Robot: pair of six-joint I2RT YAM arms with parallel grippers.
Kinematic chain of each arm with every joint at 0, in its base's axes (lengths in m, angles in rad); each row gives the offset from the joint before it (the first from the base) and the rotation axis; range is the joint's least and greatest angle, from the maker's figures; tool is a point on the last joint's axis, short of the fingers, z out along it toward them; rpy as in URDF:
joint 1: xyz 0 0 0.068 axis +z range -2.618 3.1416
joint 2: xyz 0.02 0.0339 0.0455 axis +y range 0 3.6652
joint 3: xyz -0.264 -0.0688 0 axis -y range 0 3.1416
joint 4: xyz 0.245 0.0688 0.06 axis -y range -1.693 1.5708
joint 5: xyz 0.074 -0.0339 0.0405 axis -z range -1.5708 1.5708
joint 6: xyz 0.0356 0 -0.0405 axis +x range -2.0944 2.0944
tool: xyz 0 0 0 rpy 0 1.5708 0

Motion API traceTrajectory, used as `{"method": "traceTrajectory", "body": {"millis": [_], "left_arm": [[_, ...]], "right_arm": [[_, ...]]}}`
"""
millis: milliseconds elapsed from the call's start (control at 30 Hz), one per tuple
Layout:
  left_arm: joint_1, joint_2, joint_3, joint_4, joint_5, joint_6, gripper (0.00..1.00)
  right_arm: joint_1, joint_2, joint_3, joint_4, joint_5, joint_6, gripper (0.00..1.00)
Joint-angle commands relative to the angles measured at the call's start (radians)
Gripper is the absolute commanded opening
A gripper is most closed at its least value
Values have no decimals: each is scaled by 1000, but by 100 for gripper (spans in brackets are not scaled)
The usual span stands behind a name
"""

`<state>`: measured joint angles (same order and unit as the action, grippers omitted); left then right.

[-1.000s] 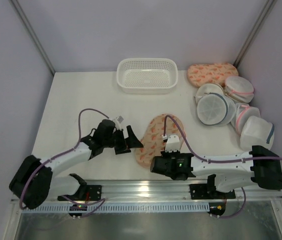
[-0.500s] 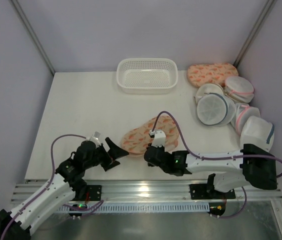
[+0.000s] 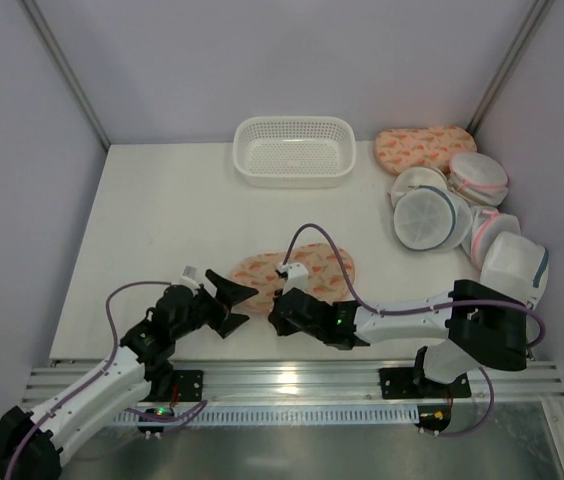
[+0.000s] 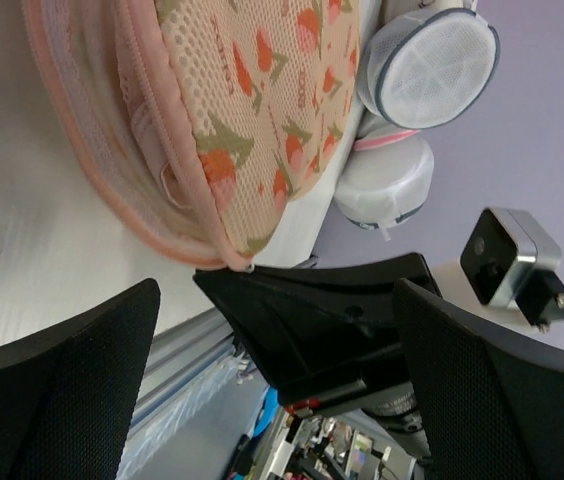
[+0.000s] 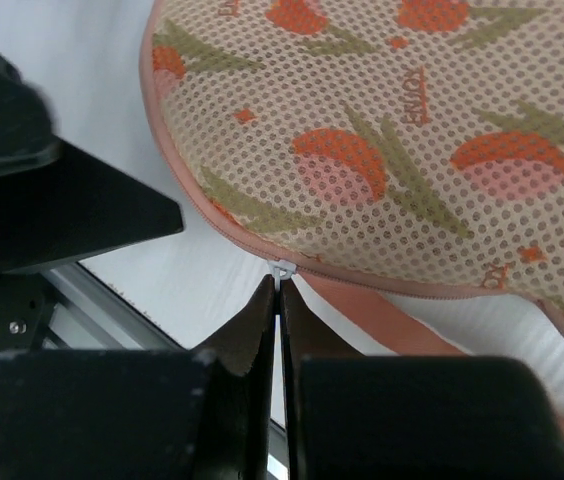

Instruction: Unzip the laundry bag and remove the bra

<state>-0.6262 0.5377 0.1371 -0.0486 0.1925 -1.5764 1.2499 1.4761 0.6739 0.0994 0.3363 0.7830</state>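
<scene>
The laundry bag (image 3: 312, 270), cream-peach with orange print and pink zipper edging, lies flat near the table's front middle. It fills the top of the right wrist view (image 5: 392, 150) and shows in the left wrist view (image 4: 232, 120). My right gripper (image 3: 280, 310) is shut on the white zipper pull (image 5: 281, 270) at the bag's near edge. My left gripper (image 3: 234, 303) is open and empty, just left of the bag's end, its fingers (image 4: 62, 390) wide apart. The bra is hidden.
A white basket (image 3: 294, 150) stands at the back middle. A second printed bag (image 3: 424, 147) and several round white mesh bags (image 3: 462, 215) lie at the right. The metal rail (image 3: 292, 385) runs along the front edge.
The right gripper has dragged the bag left, turning it to lie crosswise. The left arm pulled back, then came close to the bag's left end.
</scene>
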Motion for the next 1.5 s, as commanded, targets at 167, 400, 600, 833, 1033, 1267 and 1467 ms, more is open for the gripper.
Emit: {"method": "traceTrajectory", "body": {"millis": [167, 400, 600, 833, 1033, 1267, 1467], "left_arm": [[0, 260, 59, 262, -22, -8, 99], [0, 401, 65, 343, -39, 4, 93], [0, 404, 70, 369, -73, 26, 60], [2, 361, 93, 282, -125, 64, 10], [11, 364, 98, 263, -122, 78, 0], [66, 355, 125, 222, -85, 116, 0], [143, 361, 165, 170, -18, 180, 0]], "right_arm": [[0, -59, -28, 169, -112, -80, 4], [0, -79, -45, 183, -138, -94, 4], [0, -89, -45, 129, -120, -93, 4], [2, -120, -25, -30, -34, -79, 4], [2, -152, -13, -233, 59, -39, 4], [0, -160, -30, -357, 127, 18, 4], [0, -146, -22, -478, 197, 74, 4]]}}
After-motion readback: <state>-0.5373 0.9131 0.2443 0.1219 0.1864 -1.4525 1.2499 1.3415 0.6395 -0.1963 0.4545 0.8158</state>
